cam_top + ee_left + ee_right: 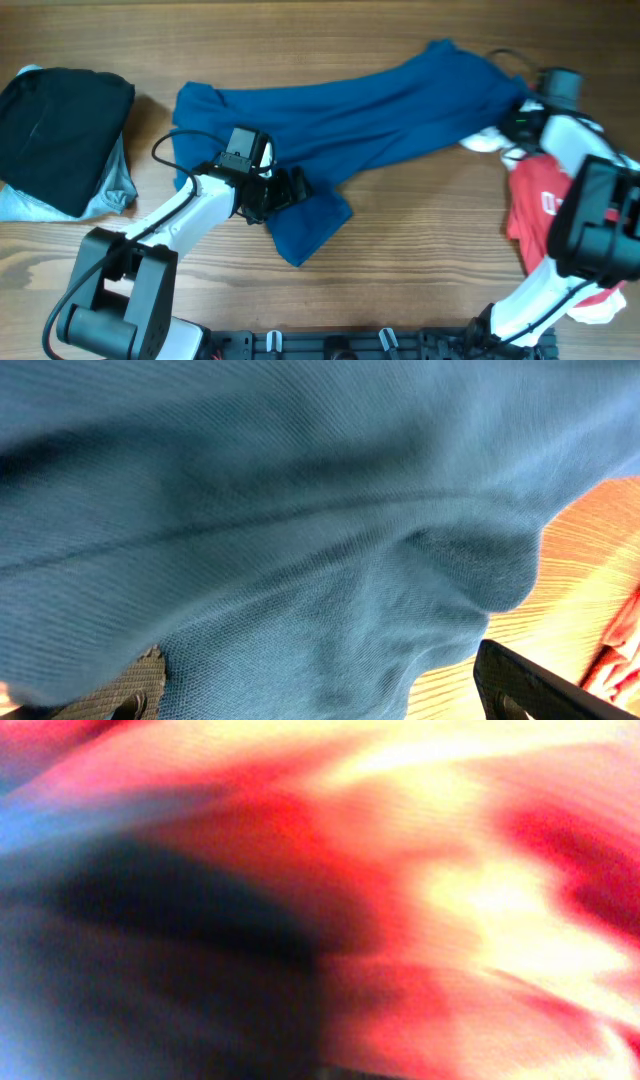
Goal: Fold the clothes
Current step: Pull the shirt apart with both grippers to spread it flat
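1. The blue shirt point(400, 110) lies rumpled across the table point(420, 270), from left of middle to the far right
2. The left claw point(290, 190) sits on the shirt's near flap, jaws wide; in its wrist view the fingers point(150, 678) stand well apart under blue cloth
3. The right claw point(508, 128) is at the shirt's right end; its wrist view is a red blur, so its state cannot be told
4. A red shirt point(535, 200) lies beside the right arm
5. A black cloth point(60, 125) lies at far left on a pale blue cloth point(112, 192)
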Controlling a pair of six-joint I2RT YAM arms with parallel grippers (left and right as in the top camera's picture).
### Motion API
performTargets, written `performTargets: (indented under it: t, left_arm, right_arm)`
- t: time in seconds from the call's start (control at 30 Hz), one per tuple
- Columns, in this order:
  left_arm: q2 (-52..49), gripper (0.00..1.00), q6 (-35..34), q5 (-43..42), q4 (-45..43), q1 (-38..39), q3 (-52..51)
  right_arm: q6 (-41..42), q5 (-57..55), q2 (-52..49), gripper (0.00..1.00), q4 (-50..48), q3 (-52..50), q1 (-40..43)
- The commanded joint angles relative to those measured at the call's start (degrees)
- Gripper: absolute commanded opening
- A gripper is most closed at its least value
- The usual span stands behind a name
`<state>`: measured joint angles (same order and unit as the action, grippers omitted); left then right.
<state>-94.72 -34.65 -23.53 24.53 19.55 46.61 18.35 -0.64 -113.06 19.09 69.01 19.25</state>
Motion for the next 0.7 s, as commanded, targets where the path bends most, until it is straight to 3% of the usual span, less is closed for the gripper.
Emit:
performTargets:
  t: [0.0, 0.17, 0.3, 0.5, 0.57, 0.67]
  left_arm:
    - [-6.2, 1.0, 0.7, 2.3, -0.5, 0.9, -3.6]
    - [-6.2, 1.0, 0.8, 2.3, -0.6, 0.9, -3.6]
    - [-4.8, 1.0, 1.4, 3.3, -0.5, 0.3, -3.5]
    - [-2.4, 1.0, 1.4, 8.3, 1.9, -8.8, -3.5]
    - [-2.4, 1.0, 1.4, 14.6, 2.5, -13.5, -3.5]
    - [-2.4, 0.97, 9.9, 18.0, -2.6, -21.1, -3.2]
  right_arm:
    - [3.1, -5.2, -0.7, 0.33, -2.2, 1.2, 11.9]
    - [1.2, 11.0, -0.4, 0.38, -4.2, 1.2, 22.5]
    - [-0.4, 25.9, 5.2, 0.44, -5.4, 1.2, 19.7]
    - [-3.4, 26.0, 21.9, 0.51, 9.0, 1.2, 8.6]
    - [-3.4, 24.5, 24.1, 0.54, 16.5, 1.2, 4.7]
    - [-6.3, 21.3, 24.2, 0.57, 24.0, 0.8, 0.5]
